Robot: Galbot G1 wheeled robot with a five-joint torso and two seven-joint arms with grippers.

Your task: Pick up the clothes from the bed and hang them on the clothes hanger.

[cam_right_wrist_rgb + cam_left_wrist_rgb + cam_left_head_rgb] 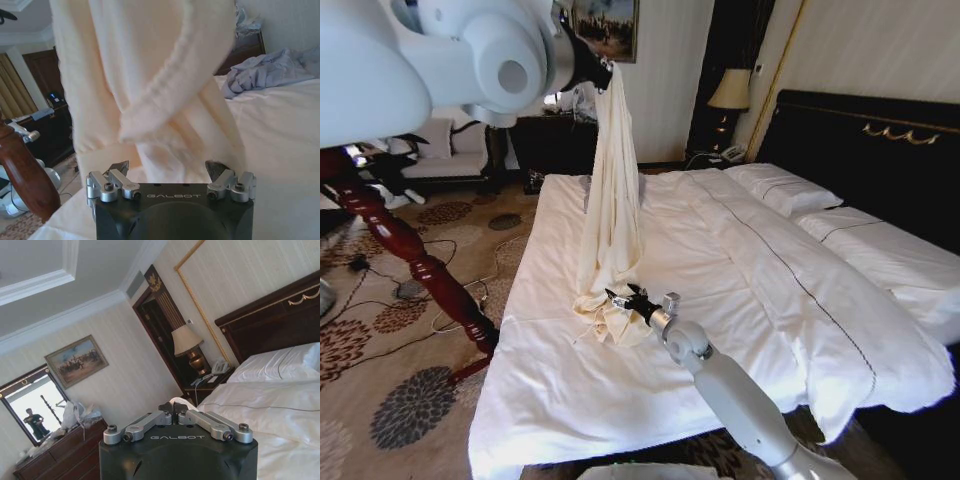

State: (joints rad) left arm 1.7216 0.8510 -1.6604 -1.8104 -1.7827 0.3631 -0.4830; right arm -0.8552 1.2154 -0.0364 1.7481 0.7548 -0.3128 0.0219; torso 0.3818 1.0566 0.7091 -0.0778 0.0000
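The clothes (612, 200), a long cream robe, hang from my raised left gripper (604, 71) down to the bed (720, 250), where the lower end lies bunched on the white sheet. In the left wrist view the left gripper (174, 408) is shut, with a bit of pale fabric at its tips. My right gripper (625, 297) is low over the bed, right at the bunched hem. It stands open in the right wrist view (167, 170), with the clothes (150, 90) hanging just in front of its fingers (120, 169). The clothes hanger stands beside the bed's left edge.
The clothes hanger's thick reddish-brown wooden pole (410, 260) slants beside the bed's left edge. A small grey-blue garment (265, 75) lies farther along the bed. Pillows (790, 190) and the black headboard (880, 150) are at the right. Cables (450, 300) lie on the patterned carpet.
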